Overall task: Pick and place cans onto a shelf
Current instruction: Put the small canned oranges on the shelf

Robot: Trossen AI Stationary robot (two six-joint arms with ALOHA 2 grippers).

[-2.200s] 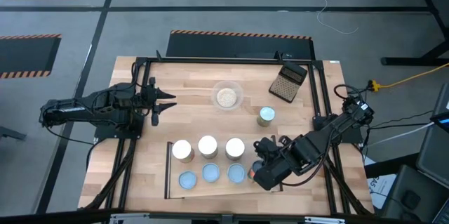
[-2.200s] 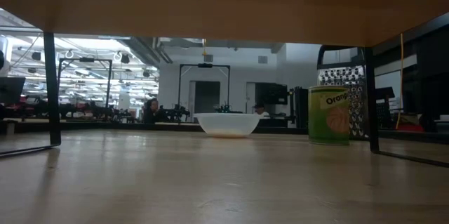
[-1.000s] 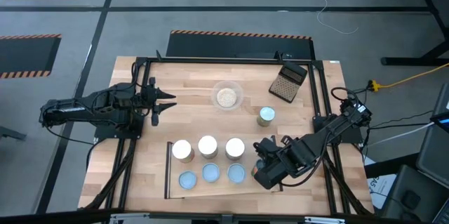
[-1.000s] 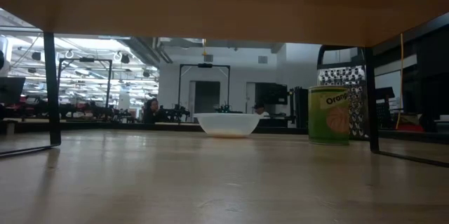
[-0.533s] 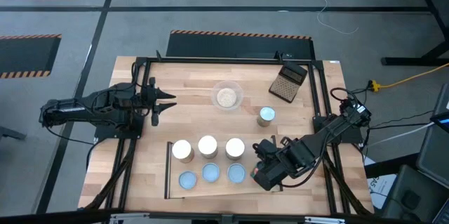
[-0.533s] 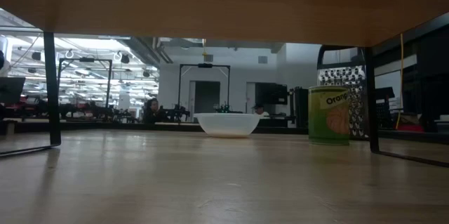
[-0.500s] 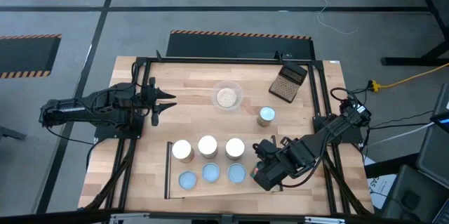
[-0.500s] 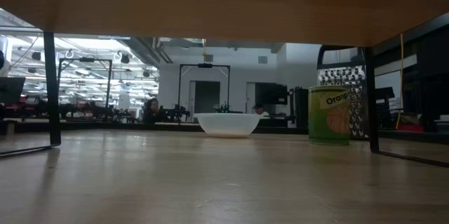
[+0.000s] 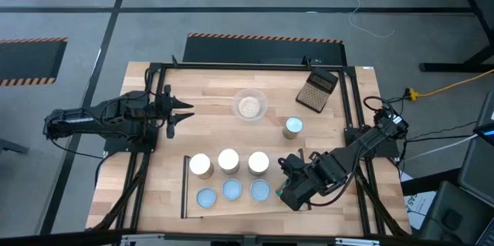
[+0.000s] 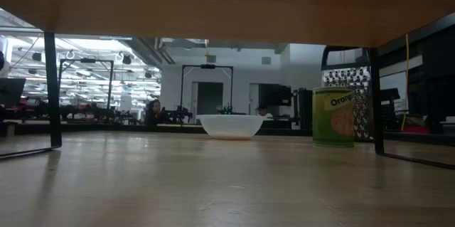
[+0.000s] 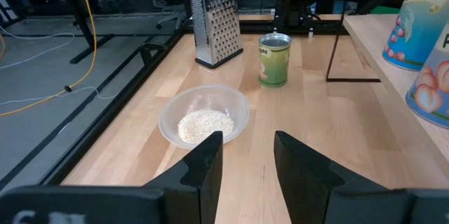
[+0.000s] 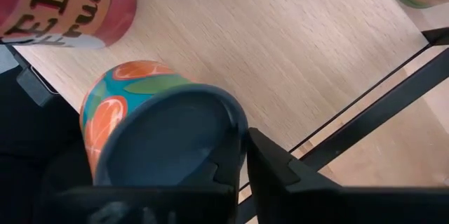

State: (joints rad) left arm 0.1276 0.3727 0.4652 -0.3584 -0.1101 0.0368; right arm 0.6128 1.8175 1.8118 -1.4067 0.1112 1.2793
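Right, my right hand point(image 9: 287, 188) sits clamped on an orange-labelled can point(image 12: 140, 122) on the shelf point(image 9: 185, 188), in the fourth slot alongside the blue-topped cans point(image 9: 233, 192). The left hand point(image 9: 181, 112) waits well apart with fingers spread, holding nothing.

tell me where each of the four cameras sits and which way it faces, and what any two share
High view: overhead, straight down on the table; both arms show.
Low view: table height, level toward the room; no arm shows.
Left wrist view: past the left gripper to the bowl.
Right wrist view: right gripper beside a tilted orange-patterned can.
Shared: green can, grater.
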